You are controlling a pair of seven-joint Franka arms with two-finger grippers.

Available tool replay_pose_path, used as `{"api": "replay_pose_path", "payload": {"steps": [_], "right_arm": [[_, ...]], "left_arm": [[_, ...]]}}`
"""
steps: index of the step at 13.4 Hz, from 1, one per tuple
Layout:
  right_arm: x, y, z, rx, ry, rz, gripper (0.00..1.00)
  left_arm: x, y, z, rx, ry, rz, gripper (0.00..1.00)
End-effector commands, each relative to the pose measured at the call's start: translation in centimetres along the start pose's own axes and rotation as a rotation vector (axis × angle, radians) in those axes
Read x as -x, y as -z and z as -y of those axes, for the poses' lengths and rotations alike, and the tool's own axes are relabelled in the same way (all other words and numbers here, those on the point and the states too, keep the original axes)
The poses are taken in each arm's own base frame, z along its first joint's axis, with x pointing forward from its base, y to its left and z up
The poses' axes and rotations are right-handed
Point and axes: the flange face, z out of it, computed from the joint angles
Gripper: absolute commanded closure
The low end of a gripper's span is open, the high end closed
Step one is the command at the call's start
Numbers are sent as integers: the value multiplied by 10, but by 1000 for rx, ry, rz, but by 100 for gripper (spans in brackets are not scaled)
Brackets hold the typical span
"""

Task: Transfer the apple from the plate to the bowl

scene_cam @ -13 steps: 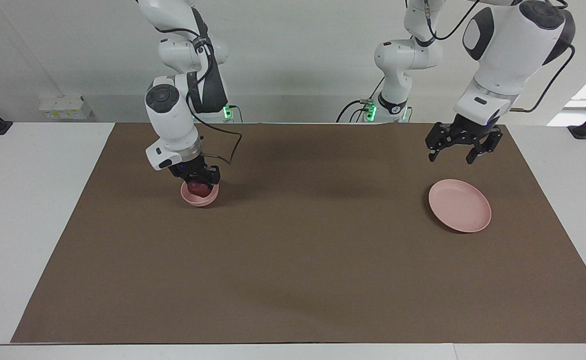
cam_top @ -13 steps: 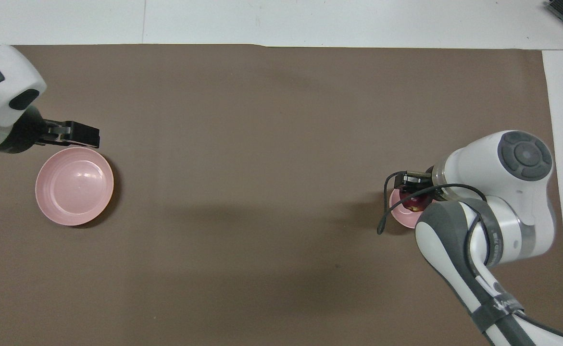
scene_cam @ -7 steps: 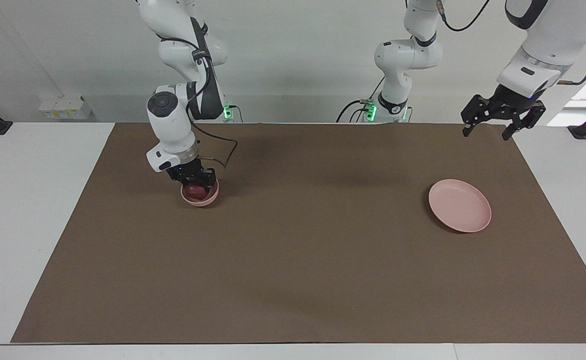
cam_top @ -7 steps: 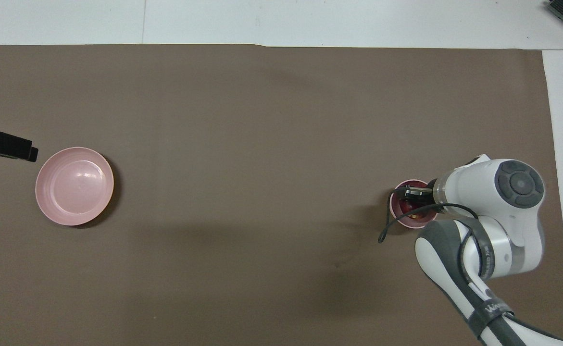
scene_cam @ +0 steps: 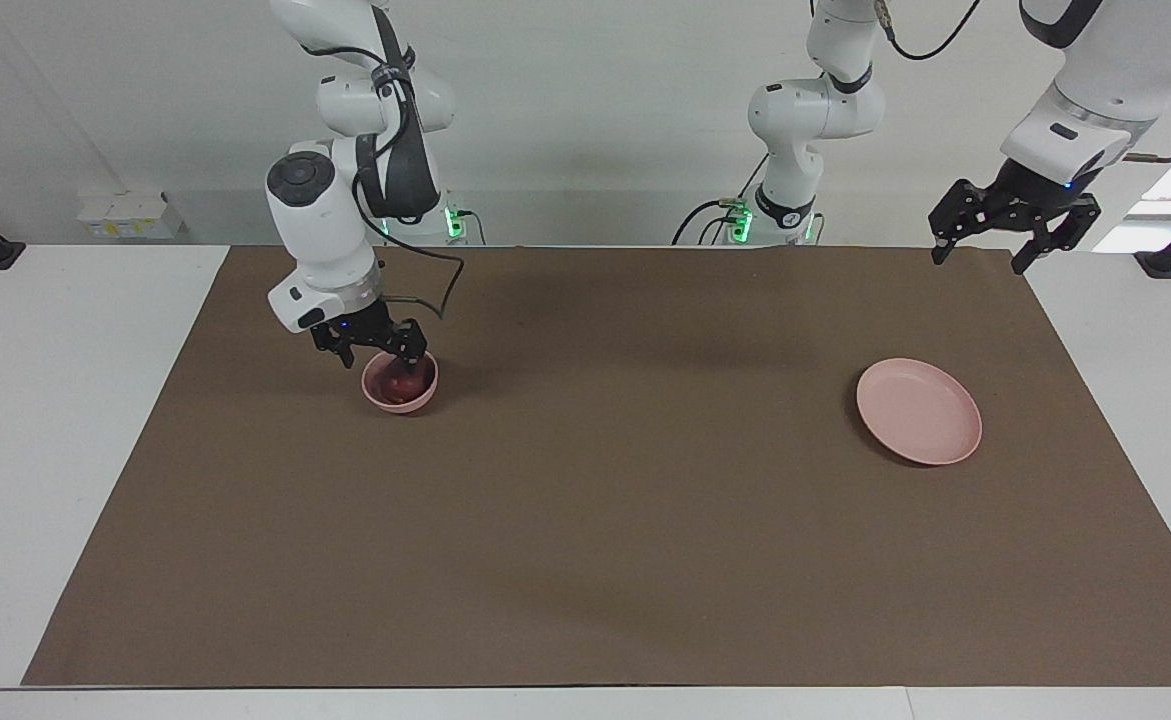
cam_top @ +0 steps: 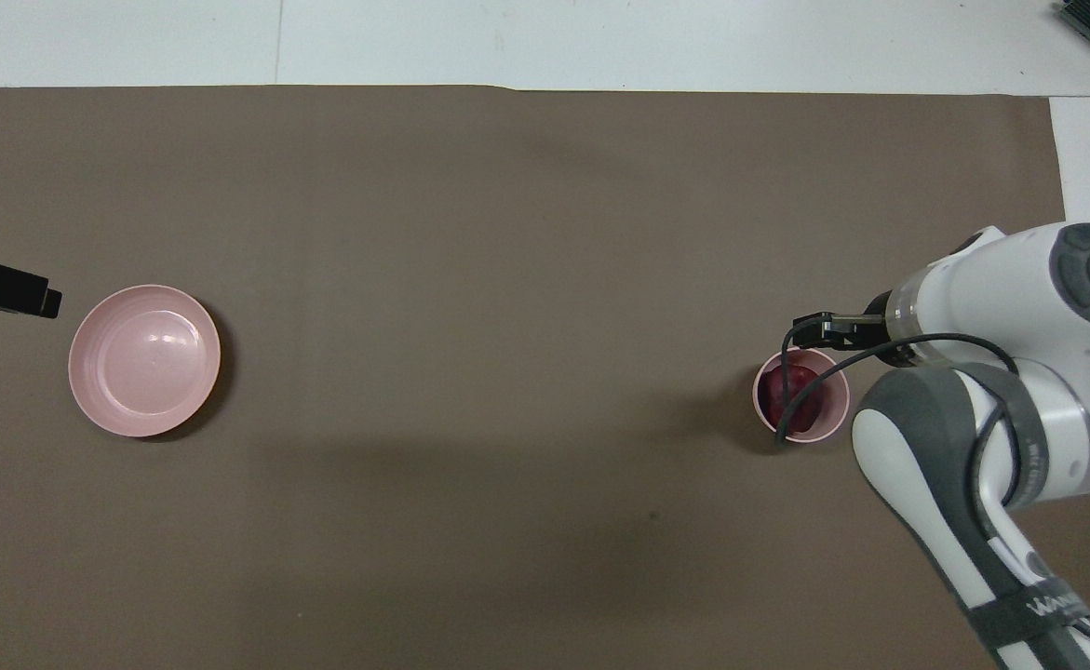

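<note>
overhead view shows the apple (cam_top: 794, 395) lying inside the bowl (cam_top: 830, 426), which stands at about four o'clock on the brown mat (cam_top: 507, 279), toward the right arm's end of the table. nothing grips the apple; it sits low in the bowl, under the rim. the plate (cam_top: 144, 360) is at about nine o'clock on the mat, well apart from the bowl, and it has nothing on it.

facing view gives the heights better. the right gripper (scene_cam: 375, 352) hangs just above the rim of the bowl (scene_cam: 400, 399), on the side nearer to the robots, and its jaws are spread, with nothing between them. the apple (scene_cam: 400, 381) is seen as a dark red shape in the bowl. the left gripper (scene_cam: 985, 255) waits high over the edge of the mat at about one o'clock from the plate (scene_cam: 918, 411), its jaws also spread and holding nothing.

i judge that the step in hand is the retreat after the release, and that the task is nearly done, because the apple is in the bowl and free. this move probably calls for a straight lift of the right gripper, so that no finger catches the rim and tips the bowl, and then a retreat away from it.
</note>
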Motion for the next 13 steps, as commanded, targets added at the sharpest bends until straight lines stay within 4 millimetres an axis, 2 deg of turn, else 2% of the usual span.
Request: {"api": "replay_pose_path", "payload": {"steps": [1, 4, 6, 8, 10, 13], "right_arm": [[-16, 45, -23, 12, 33, 6, 0], [-15, 104, -39, -2, -18, 46, 0], [-7, 143, -38, -7, -51, 68, 0], [0, 173, -40, -6, -62, 80, 0], [4, 187, -41, -8, -60, 76, 0], [6, 193, -40, -28, -64, 79, 0]], "left_arm": [[17, 1, 5, -7, -55, 26, 0], [18, 3, 4, -9, -53, 18, 0], [17, 3, 4, -9, -53, 17, 0], [18, 3, 4, -10, -53, 15, 0], [17, 3, 4, -9, -53, 17, 0], [17, 3, 4, -9, -53, 17, 0]]}}
